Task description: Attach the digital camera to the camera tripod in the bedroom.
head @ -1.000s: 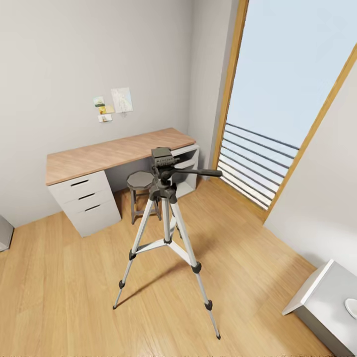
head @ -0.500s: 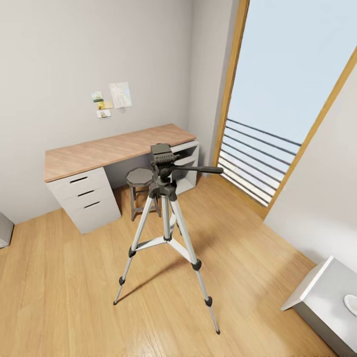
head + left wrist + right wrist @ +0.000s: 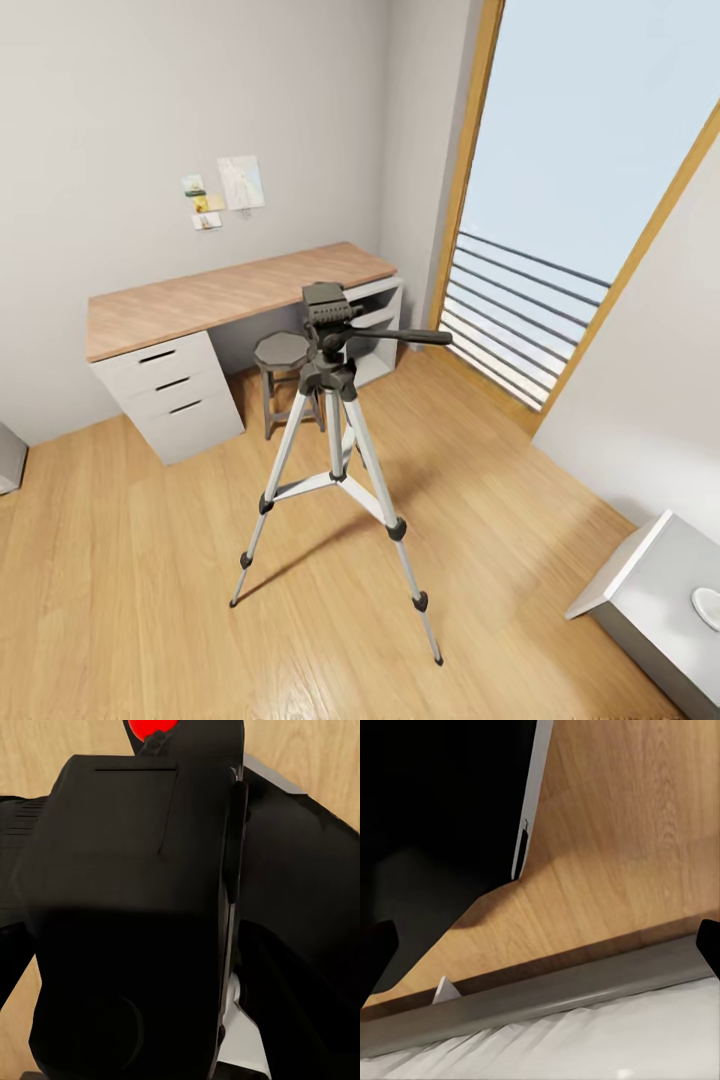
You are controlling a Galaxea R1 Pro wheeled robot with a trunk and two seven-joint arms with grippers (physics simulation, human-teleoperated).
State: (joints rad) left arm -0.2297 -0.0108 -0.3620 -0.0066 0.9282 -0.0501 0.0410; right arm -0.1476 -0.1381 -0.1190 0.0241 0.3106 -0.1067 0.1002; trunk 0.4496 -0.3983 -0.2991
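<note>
Fingers of the left arm grip one digital camera (image 3: 127, 915); right unclear; one camera tripod (image 3: 335, 440) stands.

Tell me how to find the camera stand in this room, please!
Look at the wood-topped desk against the grey wall, beside the tall window. In front of it, on the plank floor, stands the camera tripod. Unlike the short round stool behind it, it has three long silver legs and a black handle sticking sideways.

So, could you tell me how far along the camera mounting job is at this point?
Done: the digital camera sits close against the left wrist camera, apparently gripped. In hand: facing the camera tripod on the bedroom floor. Left: its head is bare, so the mounting remains.
</note>
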